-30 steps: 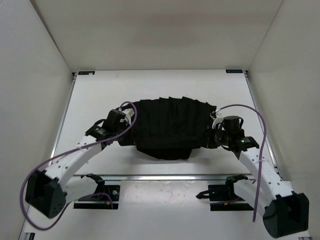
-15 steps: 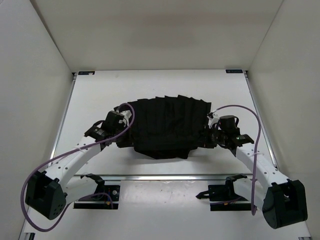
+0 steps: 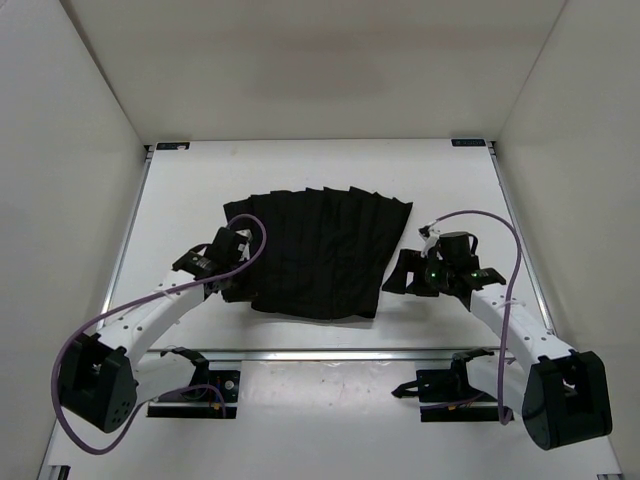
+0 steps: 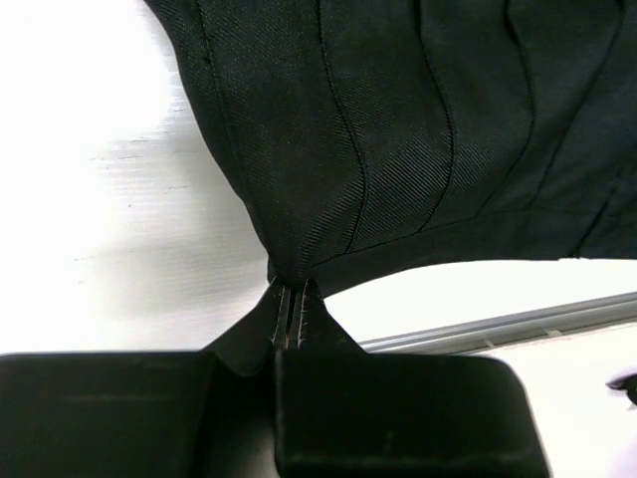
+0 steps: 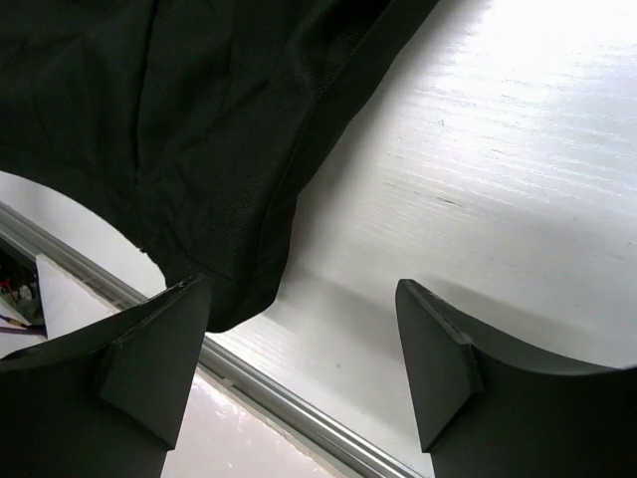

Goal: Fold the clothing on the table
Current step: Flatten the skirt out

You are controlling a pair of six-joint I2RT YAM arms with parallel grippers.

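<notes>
The clothing [image 3: 322, 250], black and pleated, lies spread on the white table [image 3: 180, 190], with its pleats running from far to near. My left gripper [image 3: 243, 283] is at its near left corner. In the left wrist view that gripper [image 4: 289, 317] is shut on a pinched corner of the clothing [image 4: 398, 119]. My right gripper [image 3: 405, 280] stands open just right of the garment's near right corner. In the right wrist view its jaws [image 5: 299, 289] are wide apart over bare table, and the clothing [image 5: 179, 129] hangs beside the left finger [image 5: 159, 349], not between the pads.
A metal edge rail [image 3: 350, 352] runs along the table's near side, close under both grippers. White walls enclose the left, right and far sides. Purple cables loop from both arms.
My right gripper has opened and let go of the garment's right edge, which has dropped flat. The left gripper has drawn its corner a little left and nearer.
</notes>
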